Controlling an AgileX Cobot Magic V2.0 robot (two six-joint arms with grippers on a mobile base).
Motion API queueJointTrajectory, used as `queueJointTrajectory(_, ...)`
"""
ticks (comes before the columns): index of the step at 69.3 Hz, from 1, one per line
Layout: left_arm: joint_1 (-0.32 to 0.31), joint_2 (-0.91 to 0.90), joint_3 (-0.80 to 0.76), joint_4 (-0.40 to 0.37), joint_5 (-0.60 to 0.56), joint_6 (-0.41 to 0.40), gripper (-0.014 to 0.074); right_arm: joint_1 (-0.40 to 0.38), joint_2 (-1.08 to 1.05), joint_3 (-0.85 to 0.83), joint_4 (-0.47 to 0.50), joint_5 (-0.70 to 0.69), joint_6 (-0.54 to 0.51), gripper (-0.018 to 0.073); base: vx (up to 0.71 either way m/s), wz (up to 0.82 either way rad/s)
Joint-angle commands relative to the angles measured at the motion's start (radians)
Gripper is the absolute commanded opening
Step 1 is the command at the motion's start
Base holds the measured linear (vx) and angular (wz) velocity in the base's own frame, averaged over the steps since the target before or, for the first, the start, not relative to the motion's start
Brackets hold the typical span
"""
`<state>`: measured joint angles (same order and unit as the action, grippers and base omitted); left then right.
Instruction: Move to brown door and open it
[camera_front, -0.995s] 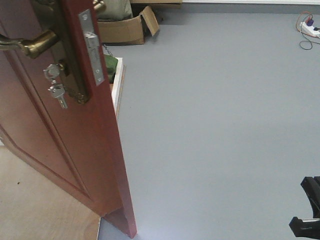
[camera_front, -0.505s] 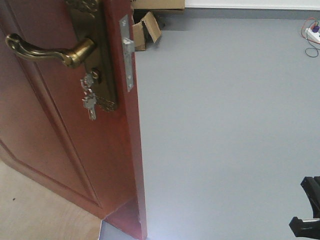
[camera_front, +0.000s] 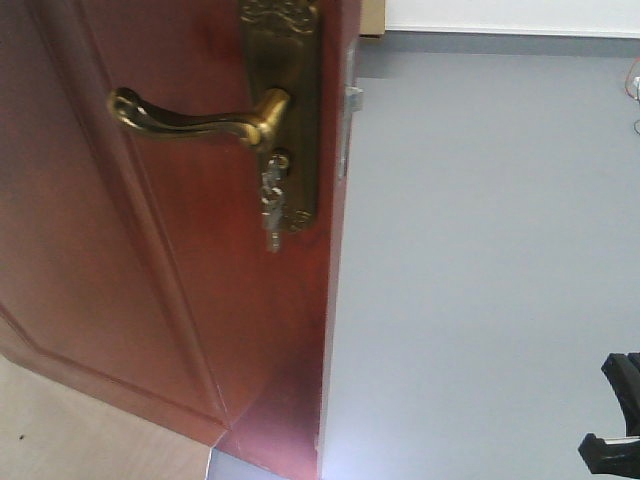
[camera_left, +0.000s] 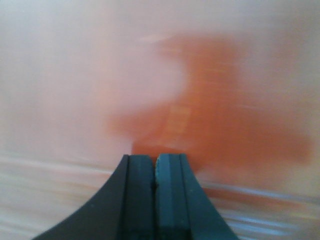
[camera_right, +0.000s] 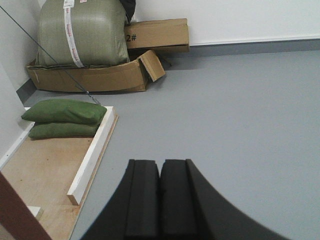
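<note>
The brown door (camera_front: 150, 300) fills the left half of the front view, its free edge near the middle. On it are a brass lever handle (camera_front: 195, 120), a brass backplate (camera_front: 295, 60) and keys (camera_front: 272, 205) hanging from the lock. My left gripper (camera_left: 155, 161) is shut and empty, close to a blurred reddish-brown surface (camera_left: 225, 130). My right gripper (camera_right: 160, 167) is shut and empty over grey floor. A dark corner of the door (camera_right: 12, 215) shows at the bottom left of the right wrist view.
Grey floor (camera_front: 480, 250) lies right of the door. The right wrist view shows a green sack (camera_right: 82, 32) in a torn cardboard tray (camera_right: 100, 75), a box (camera_right: 157, 34), two green cushions (camera_right: 62, 117), a white plank (camera_right: 92, 152) and a wooden platform (camera_right: 45, 170). A black arm part (camera_front: 615, 420) is low right.
The door and its handle have shifted steadily rightward in the front view, now covering the boxes behind. The black arm part at the bottom right has not moved.
</note>
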<state>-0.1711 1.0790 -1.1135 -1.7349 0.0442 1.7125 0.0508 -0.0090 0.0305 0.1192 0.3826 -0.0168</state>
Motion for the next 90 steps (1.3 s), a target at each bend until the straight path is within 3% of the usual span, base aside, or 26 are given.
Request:
queueJointTrajectory(1, -0.004, -0.009, -0.027, -0.097, 0.025, -0.001, 0.0017, -0.001, -0.016, 0.002, -0.001, -0.079, -0.009, 0.0000, 0.23, 0.04)
queueJointTrajectory(90, -0.004, 0.061, -0.027, -0.097, 0.024, -0.001, 0.0017, -0.001, -0.016, 0.002, -0.001, -0.080, -0.009, 0.0000, 0.06, 0.04)
